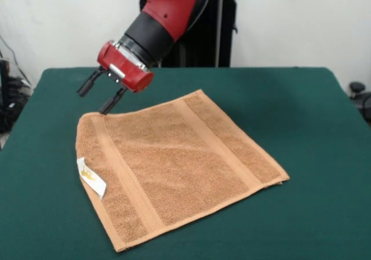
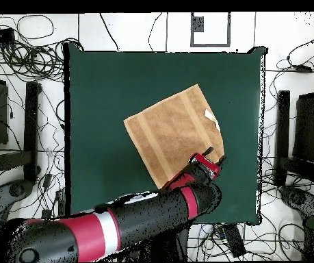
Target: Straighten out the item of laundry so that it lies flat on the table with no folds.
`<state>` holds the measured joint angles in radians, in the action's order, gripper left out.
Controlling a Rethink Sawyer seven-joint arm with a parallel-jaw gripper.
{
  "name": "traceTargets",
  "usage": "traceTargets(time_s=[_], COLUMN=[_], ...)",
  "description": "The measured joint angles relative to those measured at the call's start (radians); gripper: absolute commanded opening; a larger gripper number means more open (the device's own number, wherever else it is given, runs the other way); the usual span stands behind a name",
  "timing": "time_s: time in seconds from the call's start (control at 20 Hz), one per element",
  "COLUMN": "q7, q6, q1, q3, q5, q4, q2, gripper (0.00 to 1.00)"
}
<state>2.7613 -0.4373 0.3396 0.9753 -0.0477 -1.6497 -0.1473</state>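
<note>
Lying spread on the green tabletop (image 1: 324, 213), the towel (image 1: 179, 167) sits turned at an angle to the tabletop edges, nearer the middle than any edge. Both woven bands (image 1: 223, 144) run unbroken from side to side, which indicates that most of the cloth is already flat. A white tag (image 1: 91, 177) lies folded onto the upper surface at one side edge, and the corner beside it appears slightly rounded or rolled; this is judged the only area left to correct. The tool (image 1: 99, 96) hangs directly over that far corner with its fingers spread wide and holding nothing, one fingertip at or just above the cloth edge. This placement suits pinching the corner and drawing it outward. The overhead view confirms the arm (image 2: 139, 219) reaching over that towel corner.
</note>
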Motion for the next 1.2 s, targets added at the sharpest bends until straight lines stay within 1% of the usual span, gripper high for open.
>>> traceTargets(time_s=[0.45,1.2], q7=[0.0,0.0], q6=[-0.044,-0.062], q1=[-0.026,-0.029], q3=[-0.02,-0.029], q5=[0.036,0.082], q4=[0.0,0.0], q2=[-0.036,-0.045], gripper=[1.0,1.0])
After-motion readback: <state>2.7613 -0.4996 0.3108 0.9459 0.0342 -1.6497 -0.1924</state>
